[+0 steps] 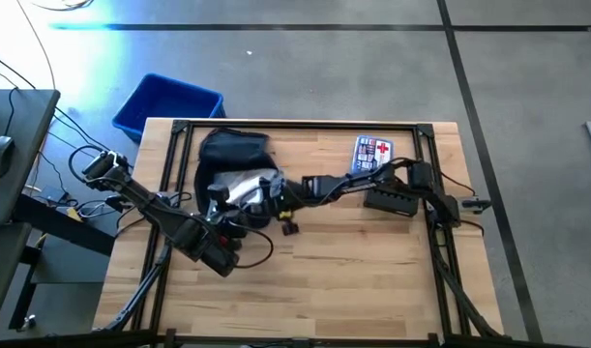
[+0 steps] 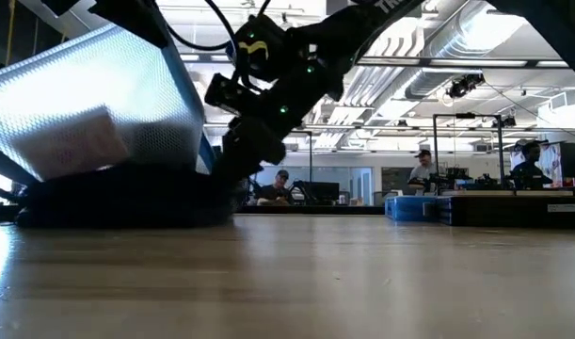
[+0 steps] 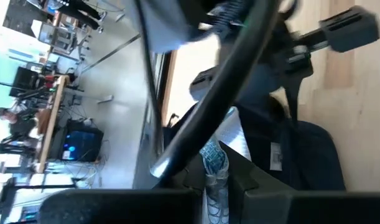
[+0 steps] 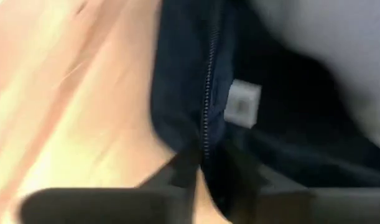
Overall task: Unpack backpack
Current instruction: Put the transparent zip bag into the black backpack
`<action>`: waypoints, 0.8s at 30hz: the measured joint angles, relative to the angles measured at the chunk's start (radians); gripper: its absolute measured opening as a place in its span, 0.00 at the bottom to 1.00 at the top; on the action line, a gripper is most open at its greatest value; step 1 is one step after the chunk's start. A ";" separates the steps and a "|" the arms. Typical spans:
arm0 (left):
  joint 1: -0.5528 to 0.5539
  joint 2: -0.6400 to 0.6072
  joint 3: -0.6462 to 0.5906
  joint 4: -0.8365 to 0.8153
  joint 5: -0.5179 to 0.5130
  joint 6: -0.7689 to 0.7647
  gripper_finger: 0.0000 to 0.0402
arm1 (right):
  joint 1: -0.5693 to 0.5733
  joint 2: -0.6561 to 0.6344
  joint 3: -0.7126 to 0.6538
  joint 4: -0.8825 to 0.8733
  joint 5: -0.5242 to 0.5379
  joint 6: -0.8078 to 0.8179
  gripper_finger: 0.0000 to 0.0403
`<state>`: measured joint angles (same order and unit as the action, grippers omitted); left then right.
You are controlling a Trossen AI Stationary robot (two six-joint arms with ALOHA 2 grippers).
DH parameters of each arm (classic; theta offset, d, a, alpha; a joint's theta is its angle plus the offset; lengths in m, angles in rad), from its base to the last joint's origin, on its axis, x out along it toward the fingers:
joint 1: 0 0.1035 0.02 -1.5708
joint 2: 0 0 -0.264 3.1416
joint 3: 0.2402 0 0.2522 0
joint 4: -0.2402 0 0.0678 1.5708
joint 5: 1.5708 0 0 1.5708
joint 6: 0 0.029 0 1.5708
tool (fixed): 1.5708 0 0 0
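One backpack on the table: right hand pinches its zipper edge; left hand grips one clear pouch.

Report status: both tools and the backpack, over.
Left tool shut on clear pouch sticking out of backpack. Right tool closing on backpack's zipper edge. First-aid pack already on table.

This is a robotics lab or open workshop hall. A pale wooden table with a black metal frame stands on a grey concrete floor marked with dark tape lines. Beyond it, exposed silver ceiling ducts, long cluttered workbenches, and seated people at monitors fill the room.
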<state>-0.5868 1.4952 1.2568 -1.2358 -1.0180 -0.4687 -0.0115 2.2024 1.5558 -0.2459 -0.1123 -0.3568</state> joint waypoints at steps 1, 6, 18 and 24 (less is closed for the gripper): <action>-0.003 0.000 0.000 0.027 0.006 0.004 0.00 | 0.019 0.000 0.000 -0.047 -0.001 0.007 0.03; -0.032 0.020 0.000 0.206 0.037 0.046 0.00 | 0.146 -0.003 0.001 -0.286 -0.021 0.076 0.00; -0.066 0.296 0.000 0.879 0.175 0.382 0.00 | 0.462 -0.013 0.003 -0.489 0.059 0.329 0.00; -0.098 0.333 0.013 0.976 0.234 0.382 0.04 | 0.533 -0.011 0.003 -0.499 0.174 0.503 0.00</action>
<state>-0.6850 1.8278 1.2693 -0.2596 -0.7841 -0.0863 0.5214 2.1915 1.5589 -0.7453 0.0615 0.1464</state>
